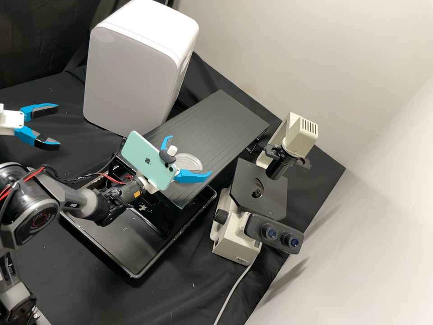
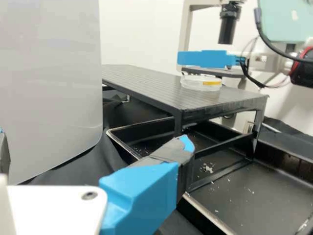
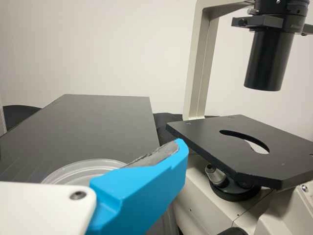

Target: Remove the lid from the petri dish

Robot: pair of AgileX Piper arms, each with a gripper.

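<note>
A clear round petri dish (image 1: 188, 160) with its lid on rests on the black ribbed platform (image 1: 216, 122), near the platform's front corner. My right gripper (image 1: 182, 159) is open, with one blue finger on each side of the dish. In the right wrist view the dish (image 3: 80, 171) lies just behind one of its fingers (image 3: 146, 178). My left gripper (image 1: 41, 126) hangs open and holds nothing at the far left of the bench, well away from the dish. Its wrist view shows the dish (image 2: 200, 83) with the other arm's blue finger (image 2: 208, 58) over it.
A tall white box (image 1: 135, 67) stands behind the platform. A black tray (image 1: 135, 257) lies under and in front of the platform. A microscope (image 1: 266, 189) stands to the right, its black stage (image 3: 244, 147) close beside the dish. Black cloth covers the bench.
</note>
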